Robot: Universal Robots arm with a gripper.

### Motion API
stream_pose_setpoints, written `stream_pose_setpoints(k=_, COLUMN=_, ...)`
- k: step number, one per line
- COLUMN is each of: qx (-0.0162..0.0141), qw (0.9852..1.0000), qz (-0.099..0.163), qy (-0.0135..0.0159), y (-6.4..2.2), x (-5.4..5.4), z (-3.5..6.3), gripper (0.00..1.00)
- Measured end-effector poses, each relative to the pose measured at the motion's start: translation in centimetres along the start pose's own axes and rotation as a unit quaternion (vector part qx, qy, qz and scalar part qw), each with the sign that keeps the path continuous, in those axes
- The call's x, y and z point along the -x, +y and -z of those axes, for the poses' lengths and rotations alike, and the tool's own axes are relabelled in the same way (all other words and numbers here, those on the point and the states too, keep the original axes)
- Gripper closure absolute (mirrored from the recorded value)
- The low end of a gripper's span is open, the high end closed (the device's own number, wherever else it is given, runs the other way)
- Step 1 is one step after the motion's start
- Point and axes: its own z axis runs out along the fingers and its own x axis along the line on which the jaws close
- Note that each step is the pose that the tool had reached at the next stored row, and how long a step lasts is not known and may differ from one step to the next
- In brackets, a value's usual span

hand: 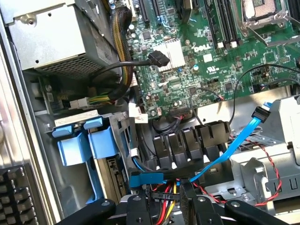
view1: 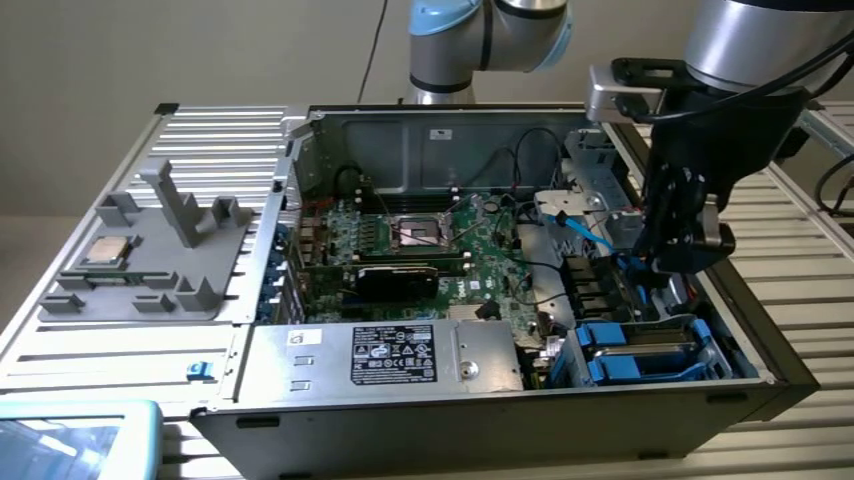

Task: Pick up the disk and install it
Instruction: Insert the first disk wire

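The disk [view1: 650, 340], silver-grey in a blue carrier bracket, lies in the drive bay at the near corner of the open computer case [view1: 747, 330], on the exterior view's right. In the wrist view the blue carrier [hand: 77, 145] stands beside a metal bay wall. My gripper [view1: 678, 270] hangs inside the case just behind the bay, above a bundle of cables, apart from the disk. Its black fingers [hand: 140, 211] stand apart with red and yellow wires showing behind the gap of the gripper [hand: 168, 213]. It holds nothing.
A blue SATA cable [hand: 234, 145] runs loose across the black connectors under the gripper. The motherboard [view1: 427, 240] fills the case's middle, and a silver box with a black label [view1: 394, 355] sits at its front. A grey fixture holding a small CPU chip [view1: 107, 250] lies on the exterior view's left.
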Motion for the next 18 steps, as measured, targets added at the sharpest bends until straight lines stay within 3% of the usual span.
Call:
stream_pose_setpoints(k=4, qx=-0.0069, qw=0.9999, qz=0.001, qy=0.0138, y=0.53, x=0.1, z=0.22, gripper=0.64)
stream_pose_setpoints(k=9, qx=-0.0182, qw=0.9991, qz=0.002, qy=0.038, y=1.26, x=-0.1, z=0.29, gripper=0.64)
stream_pose_setpoints(k=11, qx=-0.0223, qw=0.9987, qz=0.002, qy=0.0457, y=1.54, x=-0.2, z=0.25, gripper=0.64)
stream_pose_setpoints(k=13, qx=-0.0244, qw=0.9984, qz=0.001, qy=0.0501, y=1.72, x=-0.2, z=0.12, gripper=0.64)
stream_pose_setpoints(k=14, qx=-0.0246, qw=0.9984, qz=0.001, qy=0.0508, y=1.75, x=-0.2, z=0.0, gripper=0.64)
stream_pose_setpoints(k=18, qx=-0.0247, qw=0.9984, qz=0.001, qy=0.0511, y=1.78, x=-0.2, z=-0.5, gripper=0.64)
